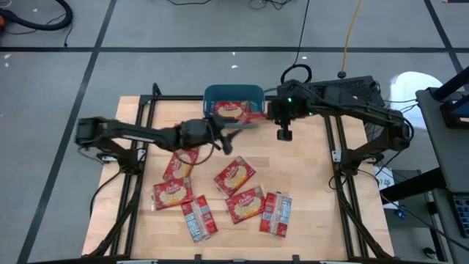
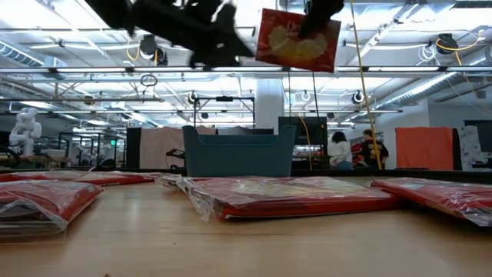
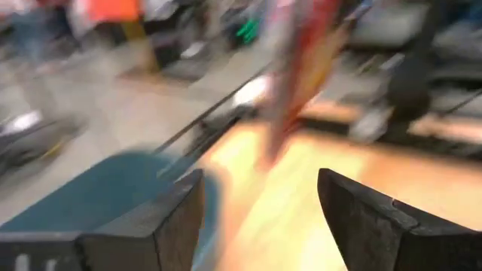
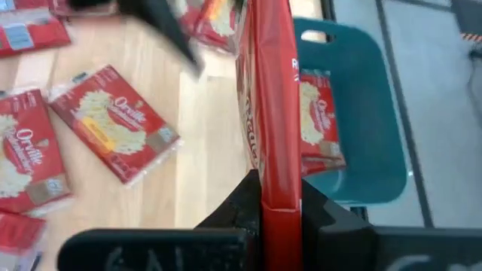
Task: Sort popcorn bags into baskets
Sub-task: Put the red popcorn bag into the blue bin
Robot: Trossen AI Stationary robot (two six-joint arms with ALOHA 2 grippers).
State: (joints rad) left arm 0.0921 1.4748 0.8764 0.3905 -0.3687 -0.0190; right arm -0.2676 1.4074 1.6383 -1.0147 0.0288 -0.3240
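My right gripper (image 4: pixel 280 214) is shut on a red popcorn bag (image 2: pixel 298 38) held high in the air beside the teal basket (image 1: pixel 233 95); from above that bag shows as a red strip (image 1: pixel 251 116). Another bag (image 4: pixel 320 120) lies in the basket. My left gripper (image 3: pixel 260 188) stands open and touches nothing, level with the held bag and just left of it (image 1: pixel 223 138). Several more bags lie flat on the wooden table, among them one (image 1: pixel 235 176) at its middle. My right gripper pinches the bag's edge (image 4: pixel 280 197) between its two fingers, one on each flat face. The fingers come from the table's right side, slanting down. The bag is lifted clear of the table and stands on edge, its labelled face (image 2: pixel 296 42) toward the near side.
Loose bags (image 1: pixel 173 194) (image 1: pixel 198 218) (image 1: pixel 245 204) (image 1: pixel 275 213) are spread over the table's near half. The basket stands at the far edge, in the middle. Black frame rails (image 1: pixel 333 147) run along the table's left and right sides. People stand in the room beyond (image 2: pixel 338 150).
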